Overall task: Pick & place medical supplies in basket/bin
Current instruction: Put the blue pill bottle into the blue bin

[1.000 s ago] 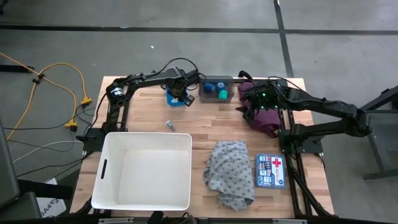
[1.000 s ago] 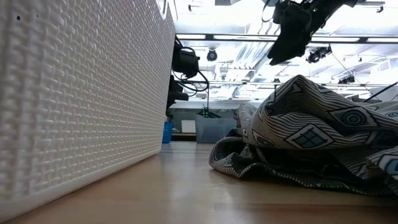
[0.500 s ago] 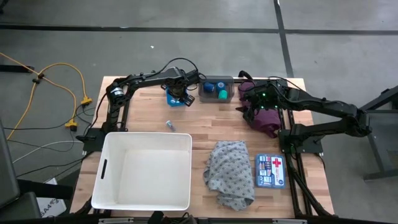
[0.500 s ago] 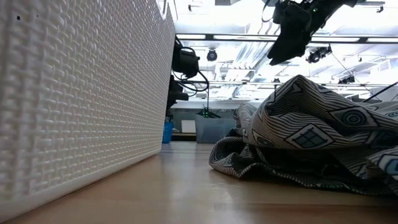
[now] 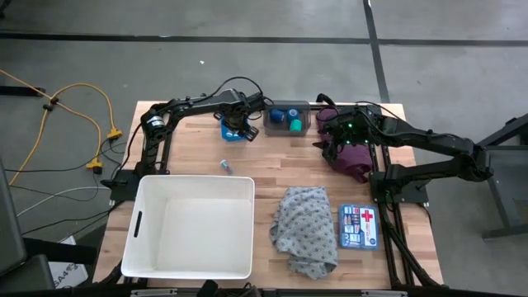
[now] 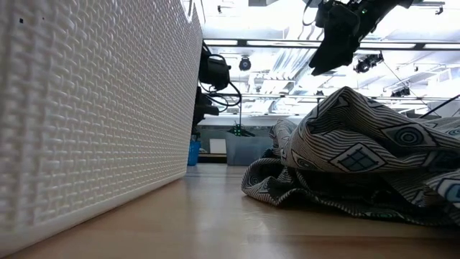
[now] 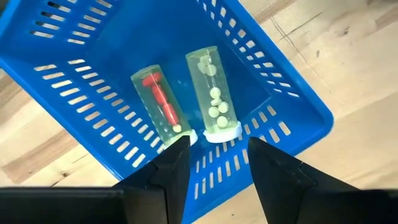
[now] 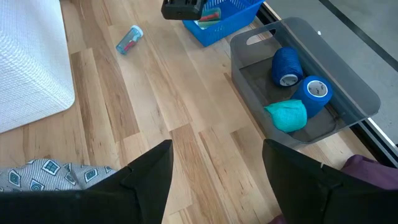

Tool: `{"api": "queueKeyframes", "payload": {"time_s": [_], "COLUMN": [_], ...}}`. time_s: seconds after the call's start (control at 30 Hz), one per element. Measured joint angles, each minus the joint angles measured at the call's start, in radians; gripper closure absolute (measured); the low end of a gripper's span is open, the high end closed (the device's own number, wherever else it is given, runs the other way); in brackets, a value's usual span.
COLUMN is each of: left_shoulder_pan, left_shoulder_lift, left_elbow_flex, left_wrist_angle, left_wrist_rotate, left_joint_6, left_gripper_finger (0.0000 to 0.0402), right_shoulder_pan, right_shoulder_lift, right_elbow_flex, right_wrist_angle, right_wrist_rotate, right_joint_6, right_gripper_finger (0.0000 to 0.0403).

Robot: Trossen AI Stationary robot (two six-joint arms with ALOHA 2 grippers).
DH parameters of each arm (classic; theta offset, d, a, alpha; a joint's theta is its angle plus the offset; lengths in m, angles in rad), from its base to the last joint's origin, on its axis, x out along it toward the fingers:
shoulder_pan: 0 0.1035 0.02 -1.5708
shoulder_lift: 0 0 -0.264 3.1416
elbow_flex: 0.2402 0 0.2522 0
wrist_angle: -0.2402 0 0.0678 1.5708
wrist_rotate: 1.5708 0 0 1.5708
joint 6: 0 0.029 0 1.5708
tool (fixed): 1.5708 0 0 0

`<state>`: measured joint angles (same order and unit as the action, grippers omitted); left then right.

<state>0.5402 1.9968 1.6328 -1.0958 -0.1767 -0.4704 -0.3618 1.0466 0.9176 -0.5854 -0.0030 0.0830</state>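
Observation:
My left gripper [image 7: 214, 163] is open and points down over the small blue bin [image 5: 232, 132]. Two clear vials lie in the bin, one with red contents [image 7: 159, 102] and one with pale pills [image 7: 214, 93]. A third vial [image 5: 224, 165] lies on the wood. Blue tape rolls [image 8: 286, 66] and a green one [image 8: 288, 116] sit in the grey bin [image 5: 289, 118]. My right gripper [image 8: 217, 180] is open and raised over the table's far right part, beside the maroon cloth [image 5: 355, 158]. The grey patterned cloth [image 5: 305, 229] lies crumpled next to the white basket [image 5: 142, 223].
A first-aid kit [image 5: 359, 227] lies flat at the table's near right, beside the patterned cloth. In the low view the basket's wall [image 6: 93, 122] fills the left and the cloth [image 6: 359, 158] the right. Bare wood [image 8: 161, 106] lies between the bins and the basket.

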Motion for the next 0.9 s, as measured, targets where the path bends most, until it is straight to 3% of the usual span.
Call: {"api": "queueKeyframes", "payload": {"time_s": [0.57,0.9], "left_shoulder_pan": [-0.014,-0.046], "left_shoulder_lift": [-0.113,-0.173], "left_elbow_flex": [0.002,0.002], "left_wrist_angle": [-0.026,-0.05], "left_wrist_rotate": [-0.003,-0.064], "left_joint_6": [-0.022,-0.027], "left_gripper_finger": [0.0247,0.0247], "right_shoulder_pan": [0.0,0.0], "right_shoulder_lift": [0.0,0.0], "right_elbow_flex": [0.0,0.0], "right_wrist_angle": [0.0,0.0], "right_wrist_rotate": [0.0,0.0], "right_joint_6": [0.0,0.0], "right_gripper_finger": [0.0166,0.0166]}}
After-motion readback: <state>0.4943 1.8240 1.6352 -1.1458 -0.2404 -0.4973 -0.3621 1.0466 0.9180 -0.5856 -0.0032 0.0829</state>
